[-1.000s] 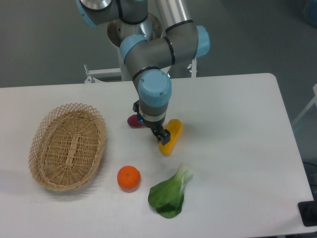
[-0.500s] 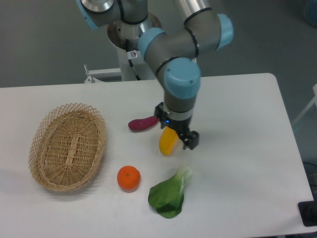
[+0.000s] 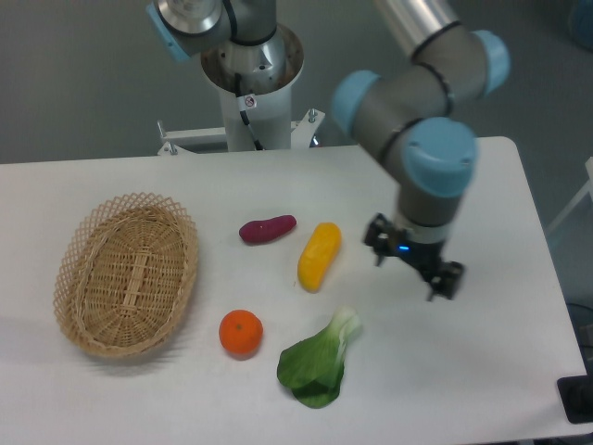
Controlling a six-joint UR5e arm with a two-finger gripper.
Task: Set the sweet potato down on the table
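The sweet potato (image 3: 267, 229) is a small dark reddish-purple tuber lying on the white table (image 3: 139, 190), between the wicker basket and the yellow vegetable. My gripper (image 3: 413, 272) hangs over the right part of the table, well to the right of the sweet potato and apart from it. Its fingers (image 3: 443, 279) point down, stand apart and hold nothing.
An oval wicker basket (image 3: 127, 273) stands at the left. A yellow oblong vegetable (image 3: 320, 255) lies right of the sweet potato. A round orange fruit (image 3: 241, 332) and a green leafy vegetable (image 3: 318, 362) lie near the front. The robot base (image 3: 252, 69) stands behind the table.
My gripper has swung from over the sweet potato and yellow vegetable to the right side of the table. The sweet potato, half hidden before, now lies in full view.
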